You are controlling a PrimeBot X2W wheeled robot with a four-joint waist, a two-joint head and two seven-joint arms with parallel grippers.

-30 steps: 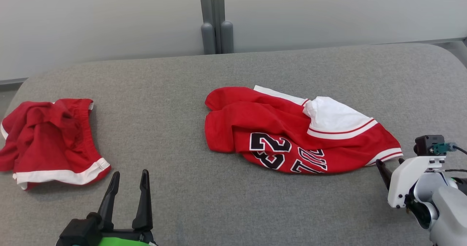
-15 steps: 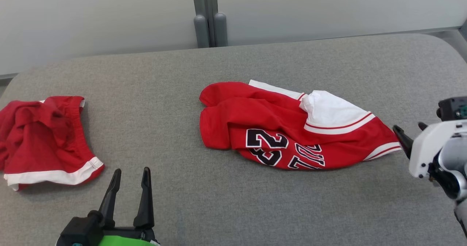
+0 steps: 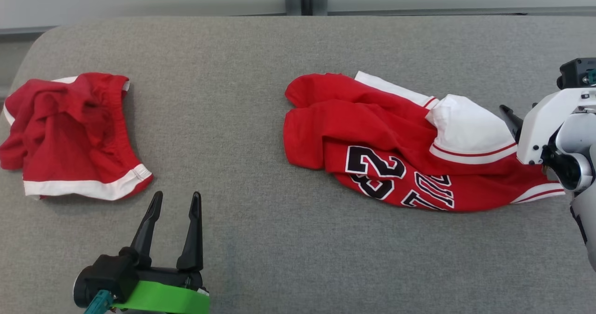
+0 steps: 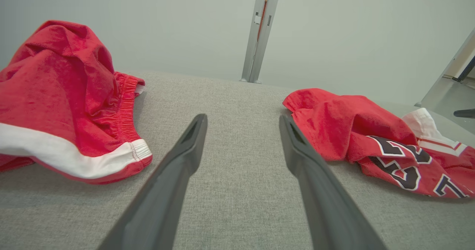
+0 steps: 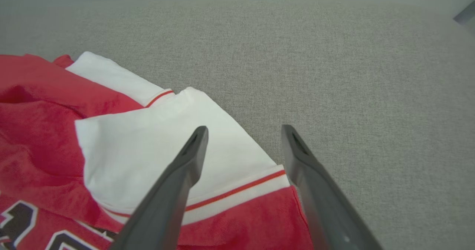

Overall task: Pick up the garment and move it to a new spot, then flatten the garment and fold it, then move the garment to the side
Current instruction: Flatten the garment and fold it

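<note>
Red basketball jersey (image 3: 396, 151) with a black 23 and white trim lies crumpled on a grey fabric surface (image 3: 260, 249), right of centre in the head view. Its long axis runs left to right, dipping toward the robot at the right end. Right gripper (image 3: 519, 110) hangs at that right end, jaws wide and empty, fingers pointing out over the white panel (image 5: 148, 142). In the right wrist view the red-striped white hem (image 5: 241, 195) passes just below and between the 2 fingertips. Left gripper (image 3: 176, 201) sits low at the near left, jaws also wide and empty, well apart from the jersey, with bare cloth ahead of it. Red shorts (image 3: 70, 132) lie at the left edge. Right arm is plainly nearer, so the pick-up likely falls to it, a short reach forward and down onto the hem
</note>
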